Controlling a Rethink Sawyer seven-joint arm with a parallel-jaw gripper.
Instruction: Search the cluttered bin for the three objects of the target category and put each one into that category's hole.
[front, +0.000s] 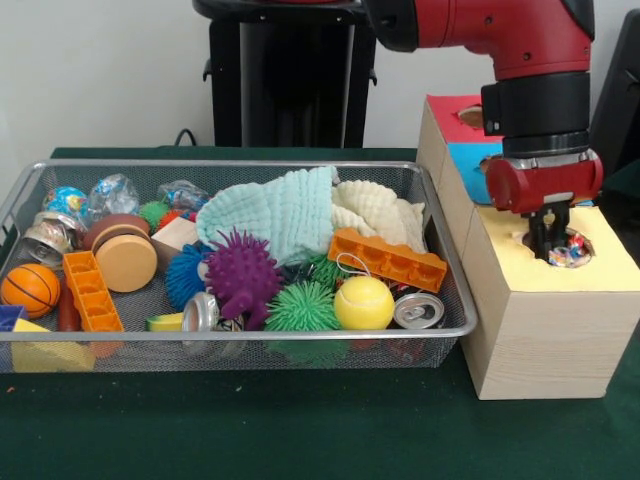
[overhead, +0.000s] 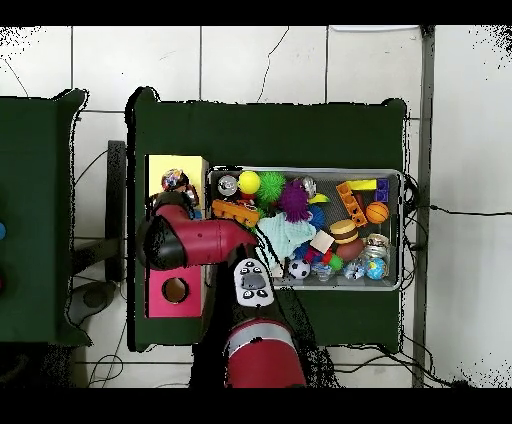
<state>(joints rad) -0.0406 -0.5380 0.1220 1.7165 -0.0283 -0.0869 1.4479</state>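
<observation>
Nearest the camera, the bin (front: 455, 325) sits on the green surface (front: 300, 430) right up against the box. Past it the tool (front: 551, 245) hangs in the yellow top's hole (front: 585, 248), apparently closed on a colourful piece (front: 572, 252). It should release only when centred inside the rough rim, then lift straight up.

**Counts of what shows**

One wire bin (front: 30, 185) fills the left and centre of the front view. In it:

- Two towels: one mint-green towel (front: 280, 215), one cream towel (front: 375, 205).
- Several spiky balls: purple (front: 243, 275), blue, more than one green.
- Two orange bricks (front: 388, 258) (front: 90, 290).
- Two drink cans (front: 419, 310) (front: 201, 312).
- One tennis ball (front: 363, 303).
- One basketball (front: 30, 289).

At right, one wooden box (front: 545, 330) with three coloured tops. One printed fabric piece (front: 572, 250) shows in the yellow top's hole (front: 590, 245).
</observation>
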